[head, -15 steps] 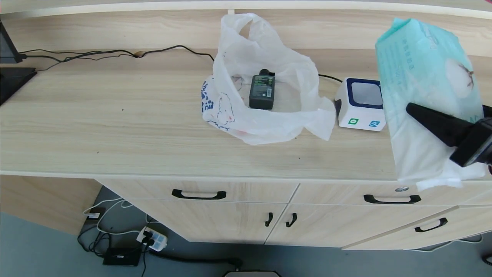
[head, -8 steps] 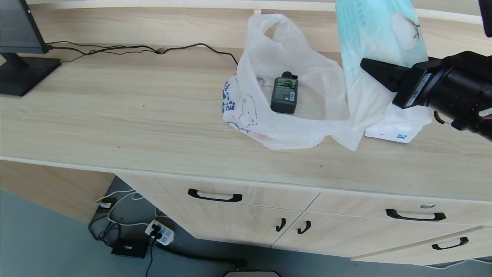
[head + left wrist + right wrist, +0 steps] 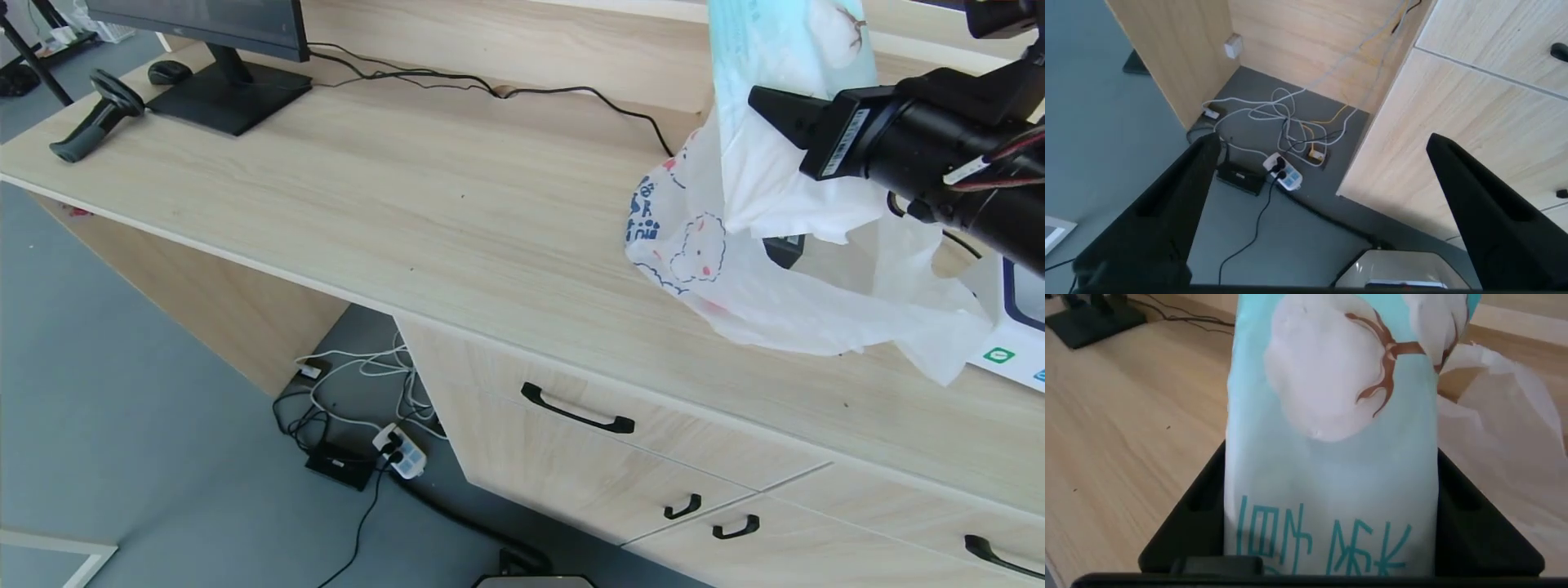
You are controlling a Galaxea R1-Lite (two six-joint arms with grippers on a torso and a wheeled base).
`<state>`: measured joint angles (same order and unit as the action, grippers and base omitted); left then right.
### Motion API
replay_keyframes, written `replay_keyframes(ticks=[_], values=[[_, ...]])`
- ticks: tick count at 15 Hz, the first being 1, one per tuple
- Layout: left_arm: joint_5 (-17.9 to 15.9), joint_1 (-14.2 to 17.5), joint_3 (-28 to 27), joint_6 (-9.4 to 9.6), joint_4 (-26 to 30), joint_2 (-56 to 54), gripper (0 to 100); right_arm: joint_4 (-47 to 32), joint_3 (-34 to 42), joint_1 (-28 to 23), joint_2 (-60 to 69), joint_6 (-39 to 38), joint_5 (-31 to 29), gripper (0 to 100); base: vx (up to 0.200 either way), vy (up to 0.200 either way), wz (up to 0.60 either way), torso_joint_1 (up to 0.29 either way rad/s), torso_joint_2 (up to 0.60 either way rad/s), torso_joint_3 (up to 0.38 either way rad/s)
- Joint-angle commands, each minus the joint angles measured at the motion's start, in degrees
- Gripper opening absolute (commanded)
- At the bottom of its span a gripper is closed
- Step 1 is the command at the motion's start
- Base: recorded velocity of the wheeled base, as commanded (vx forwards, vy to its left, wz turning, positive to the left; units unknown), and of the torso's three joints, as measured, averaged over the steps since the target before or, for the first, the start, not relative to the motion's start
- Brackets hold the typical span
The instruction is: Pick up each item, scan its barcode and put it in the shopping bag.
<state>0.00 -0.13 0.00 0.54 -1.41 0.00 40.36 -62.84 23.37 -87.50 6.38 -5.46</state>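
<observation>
1. Bagging step, by the look of it. Tissue pack held upright over the open mouth of the shopping bag, lower end at the rim or just inside, hard to say which.
2. Pack clamped across its middle by the right fingers, one on each side. Same squeeze up close in the wrist view.
3. Bag slumped on the bench, just beside the white scanner box, with a dark item already lying inside.
4. Off the bench, left fingers spread wide apart and empty, hanging by the cupboard fronts above the floor cables.
5. Next up, probably: ease straight down into the opening, then let go.
6. Thin floppy plastic, so worth staying clear of the rim to avoid dragging it or folding the mouth shut.
7. No way of telling about the scan from here.
</observation>
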Motion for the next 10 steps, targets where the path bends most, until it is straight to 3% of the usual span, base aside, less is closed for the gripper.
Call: replay_keyframes(ticks=[1, 3, 10], values=[[0.0, 0.0, 0.0, -0.01, -0.1, 0.1, 100, 0.3, -1.1, -3.9, -3.0, -0.7, -0.2, 0, 0.0, 0.0, 0.0, 0.0, 0.0, 0.0], [0.0, 0.0, 0.0, -0.01, -0.1, 0.1, 100, 0.6, -1.6, -8.9, -3.0, -0.7, -0.1, 0, 0.0, 0.0, 0.0, 0.0, 0.0, 0.0], [0.0, 0.0, 0.0, -0.01, -0.1, 0.1, 100, 2.5, 5.7, -10.1, -2.7, -1.3, 1.2, 0, 0.0, 0.0, 0.0, 0.0, 0.0, 0.0]])
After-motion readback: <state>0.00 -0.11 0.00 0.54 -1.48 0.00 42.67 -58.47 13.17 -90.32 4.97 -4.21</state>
